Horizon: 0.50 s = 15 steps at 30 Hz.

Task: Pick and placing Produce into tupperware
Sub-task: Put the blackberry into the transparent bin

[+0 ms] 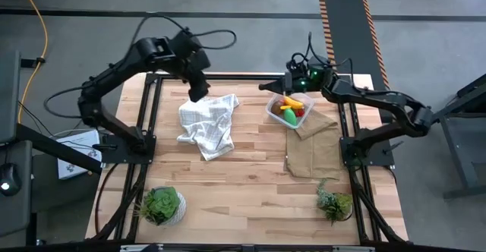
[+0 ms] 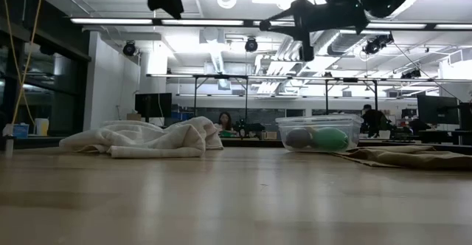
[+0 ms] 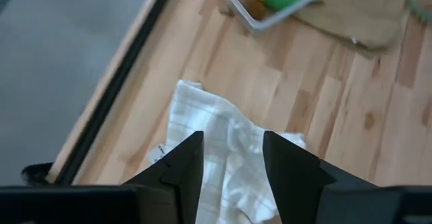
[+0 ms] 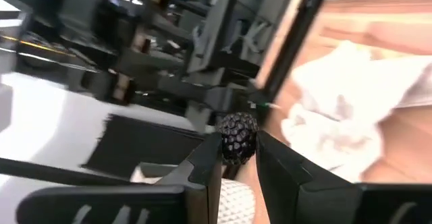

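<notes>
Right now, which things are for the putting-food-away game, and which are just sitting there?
For the job:
- clear square plastic tupperware holding a yellow banana and green oval
- dark bumpy berry, gripped in the right gripper

Just lying about:
- white checked cloth
- flat brown cloth
- two leafy potted plants

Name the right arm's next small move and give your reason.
Probably carry the dark berry over the tupperware and lower it before letting go. The right gripper is shut on the berry and hangs high beside the container's far edge, not yet over it. The container already holds the banana and green oval. The left gripper hovers above the white checked cloth.
</notes>
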{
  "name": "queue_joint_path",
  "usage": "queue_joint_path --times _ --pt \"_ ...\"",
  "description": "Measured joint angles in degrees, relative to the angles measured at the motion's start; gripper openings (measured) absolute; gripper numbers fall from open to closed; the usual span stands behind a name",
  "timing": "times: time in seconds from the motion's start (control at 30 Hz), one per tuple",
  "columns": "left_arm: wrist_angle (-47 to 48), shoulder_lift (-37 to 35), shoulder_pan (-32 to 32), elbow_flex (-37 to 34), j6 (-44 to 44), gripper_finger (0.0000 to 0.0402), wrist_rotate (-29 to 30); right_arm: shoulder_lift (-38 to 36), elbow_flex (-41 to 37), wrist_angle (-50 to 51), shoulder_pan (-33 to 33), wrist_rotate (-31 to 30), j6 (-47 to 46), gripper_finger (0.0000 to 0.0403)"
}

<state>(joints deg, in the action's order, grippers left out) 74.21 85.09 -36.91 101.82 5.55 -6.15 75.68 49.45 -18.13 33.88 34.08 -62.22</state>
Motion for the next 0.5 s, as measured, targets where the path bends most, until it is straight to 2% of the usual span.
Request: queue_joint_path --times 0.1,0.2,0.37,0.5 --pt "-0.11 -2.28 -1.69 0.0 -1.75 0.0136 0.27 -1.55 0.08 4.19 0.01 -1.81 2.59 0.007" --pt "-0.09 -4.32 -2.65 0.0 -3.13 0.0134 0.3 -1.83 3.13 13.68 -0.1 -2.88 7.55 0.0066" --pt "0.0 -6.35 -3.24 0.0 -3.45 0.0134 1.27 -0.61 14.96 37.91 -1.07 -9.28 23.91 0.0048" --pt "0.76 -6.5 -3.25 0.0 -3.94 0.0134 1.33 1.45 23.45 52.08 -0.88 -12.92 32.89 0.0046"
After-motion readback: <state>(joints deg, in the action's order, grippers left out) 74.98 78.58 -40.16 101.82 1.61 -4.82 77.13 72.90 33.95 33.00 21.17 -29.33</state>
